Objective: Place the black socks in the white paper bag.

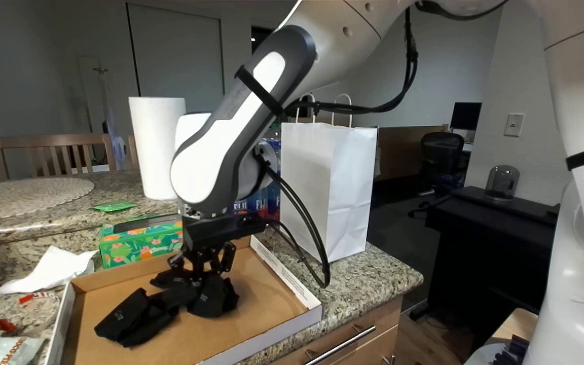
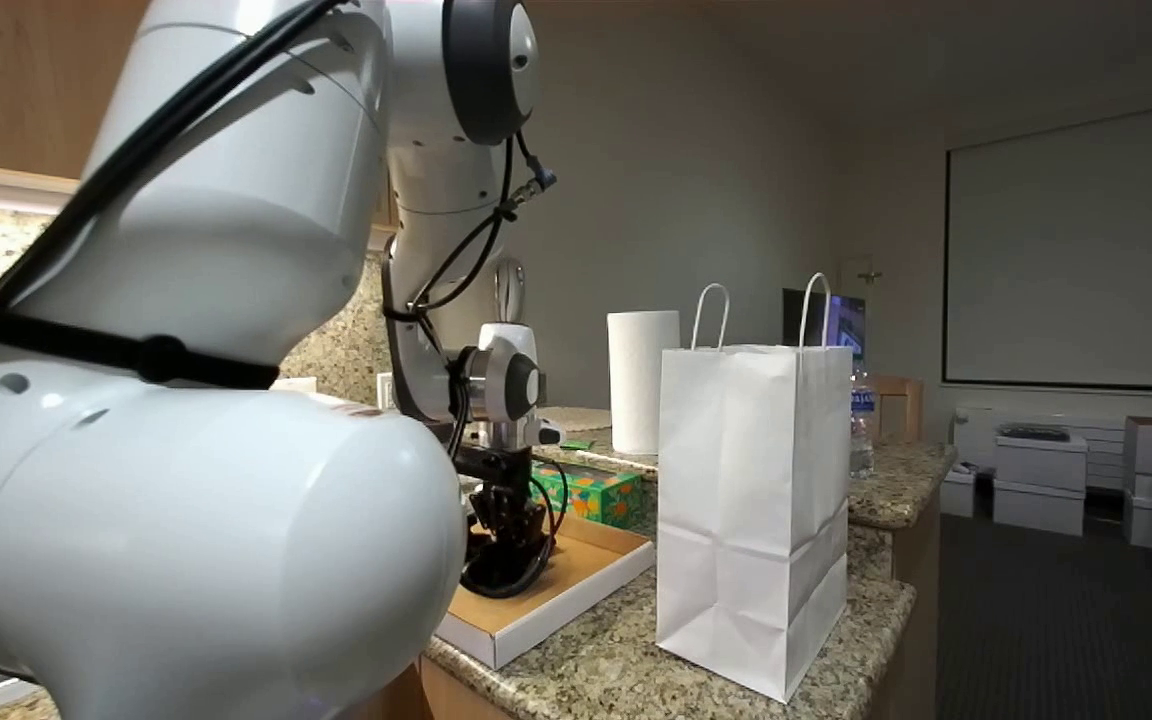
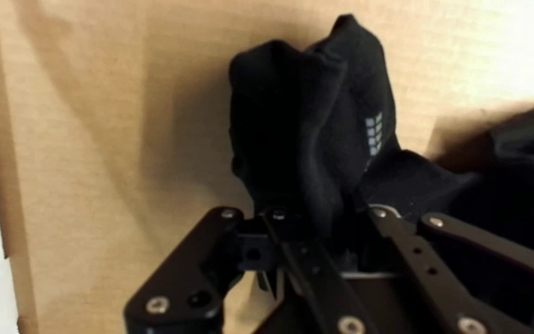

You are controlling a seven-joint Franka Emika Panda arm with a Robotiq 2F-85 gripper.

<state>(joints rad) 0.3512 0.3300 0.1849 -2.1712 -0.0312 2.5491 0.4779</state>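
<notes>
A robot arm [image 1: 211,165] is bent low over a shallow cardboard box [image 1: 266,299] on a granite desk [image 1: 386,271], where the black socks [image 1: 124,319] lie heaped. In the wrist view the claw [image 3: 327,218] is pinching one sock [image 3: 313,116] — the fabric bunched between its two sides — so the grasp looks made, though whether the sock hangs free of the box is unclear. The white paper bag [image 2: 731,515] stands upright on that desk, near the box but apart from it; its inside is hidden, so any socks already in there cannot be counted. Left to do, it seems: lift this one, carry it above the bag, let go — then fetch the others
</notes>
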